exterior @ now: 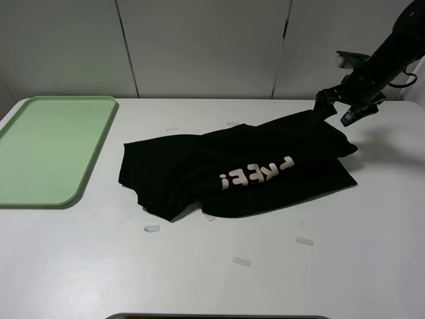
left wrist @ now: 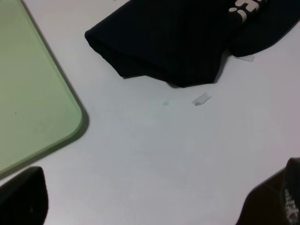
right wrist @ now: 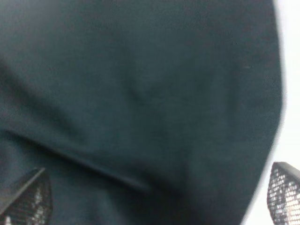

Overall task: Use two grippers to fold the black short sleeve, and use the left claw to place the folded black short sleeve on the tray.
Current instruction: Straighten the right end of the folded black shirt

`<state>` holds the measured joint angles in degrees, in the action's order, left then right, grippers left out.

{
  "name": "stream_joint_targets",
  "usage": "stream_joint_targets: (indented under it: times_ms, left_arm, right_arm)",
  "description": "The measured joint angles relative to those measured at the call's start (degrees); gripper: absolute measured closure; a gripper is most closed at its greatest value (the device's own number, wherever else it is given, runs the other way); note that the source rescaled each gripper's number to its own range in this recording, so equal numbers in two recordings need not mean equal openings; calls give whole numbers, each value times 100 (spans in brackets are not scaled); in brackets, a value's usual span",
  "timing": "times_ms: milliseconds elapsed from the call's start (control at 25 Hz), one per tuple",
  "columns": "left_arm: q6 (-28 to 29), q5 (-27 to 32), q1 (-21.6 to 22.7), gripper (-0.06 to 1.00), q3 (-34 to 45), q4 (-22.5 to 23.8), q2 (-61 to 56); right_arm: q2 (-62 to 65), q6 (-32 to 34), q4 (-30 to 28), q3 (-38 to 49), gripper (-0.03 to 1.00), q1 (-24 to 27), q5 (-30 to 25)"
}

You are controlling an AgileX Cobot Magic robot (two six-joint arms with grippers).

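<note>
The black short sleeve (exterior: pixel 239 169) lies crumpled and partly folded over itself in the middle of the white table, its pale letters (exterior: pixel 255 174) facing up. Its far right corner rises in a peak toward my right gripper (exterior: pixel 340 106). In the right wrist view that gripper (right wrist: pixel 159 197) stands open, its fingertips wide apart with black cloth (right wrist: pixel 140 93) filling the space below them. The light-green tray (exterior: pixel 46 146) sits empty at the left edge. My left gripper (left wrist: pixel 150 201) hangs open over bare table, near the tray's corner (left wrist: pixel 70 126) and short of the shirt's near edge (left wrist: pixel 173 42); the high view does not show it.
Small scraps of pale tape lie on the table in front of the shirt (exterior: pixel 152 228) (exterior: pixel 242 262) (exterior: pixel 304 241), one of them close to the shirt's near corner (left wrist: pixel 201 99). A white panelled wall (exterior: pixel 199 46) stands behind the table.
</note>
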<state>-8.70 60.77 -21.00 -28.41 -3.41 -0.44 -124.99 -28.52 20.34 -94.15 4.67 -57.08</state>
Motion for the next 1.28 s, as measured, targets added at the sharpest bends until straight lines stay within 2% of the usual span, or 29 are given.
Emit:
stream_joint_targets:
  times_ms: [120, 280, 760, 960, 1040, 1080, 1280]
  left_arm:
    - [0, 0, 0, -6, 0, 0, 0]
    - [0, 0, 0, -6, 0, 0, 0]
    - [0, 0, 0, -6, 0, 0, 0]
    - [0, -7, 0, -6, 0, 5, 0]
    - [0, -7, 0, -6, 0, 5, 0]
    - [0, -7, 0, -6, 0, 5, 0]
    - [0, -7, 0, -6, 0, 5, 0]
  right_arm:
    - [-216, 0, -370, -38, -3, 11, 109]
    - [-434, 0, -586, -42, -3, 29, 418]
    - [-813, 5, -521, -107, -3, 29, 546]
    - [-880, -14, -222, -162, -3, 23, 388]
    - [-894, -26, -7, -175, 5, -37, 326]
    - [-899, -26, 140, -175, 14, -80, 303]
    - [-981, -26, 576, -158, 73, -287, 270]
